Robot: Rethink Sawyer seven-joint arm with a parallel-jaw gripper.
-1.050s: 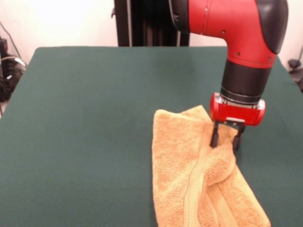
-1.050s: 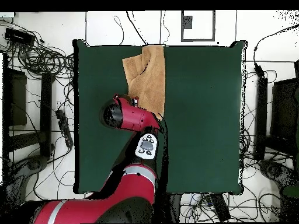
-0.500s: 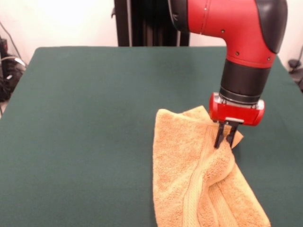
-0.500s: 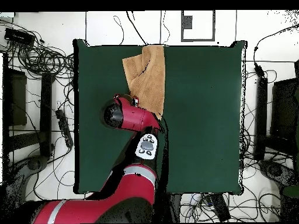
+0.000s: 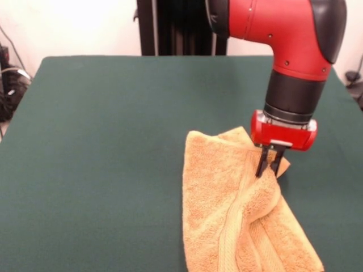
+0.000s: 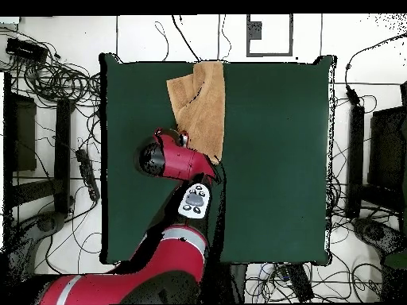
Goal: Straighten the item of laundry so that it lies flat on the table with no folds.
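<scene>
Evidently the gripper [image 5: 268, 170] has its jaws pinched on the hand towel's [image 5: 227, 209] folded-over corner; lifting could unfold it across the tabletop [image 5: 102, 141].

Dark green desk [image 5: 102, 141], rectangular, cloth-like top. One thing directly on it: an orange-tan terry hand towel [image 5: 227, 204], rumpled and folded over itself, paler woven band along its length, reaching the desk's edge in the overhead view [image 6: 203, 107].
</scene>
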